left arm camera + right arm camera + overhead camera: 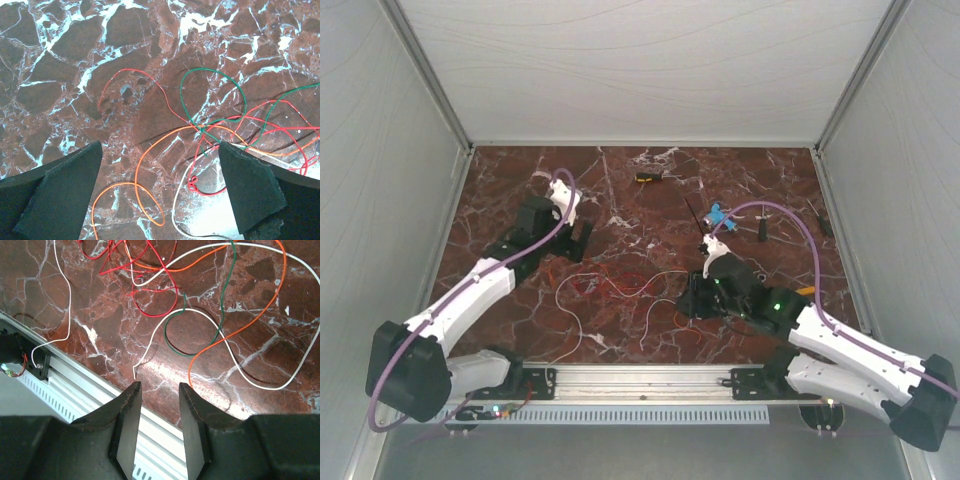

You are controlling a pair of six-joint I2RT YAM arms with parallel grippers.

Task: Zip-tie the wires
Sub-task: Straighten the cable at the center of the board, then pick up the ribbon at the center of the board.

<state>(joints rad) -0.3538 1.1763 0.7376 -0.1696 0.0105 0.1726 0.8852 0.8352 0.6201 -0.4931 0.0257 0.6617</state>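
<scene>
Marble table (520, 300) boxed in by pale walls (380, 200) on the left, right and far side, with a metal rail (640, 378) along the near edge and open room in the middle. There sit the wires (608, 285), thin red, orange, white and green strands curled in loose overlapping loops, flat on the stone. The zip tie (693, 212) lies further back, a thin black strip, well apart from the tangle. The left gripper (160, 150) hangs well above the table beside the loops, arm stretched forward, fingers spread wide around nothing. The right gripper (159, 387) points left across the table, jaws narrowly parted and empty, a white wire end just beside one tip.
</scene>
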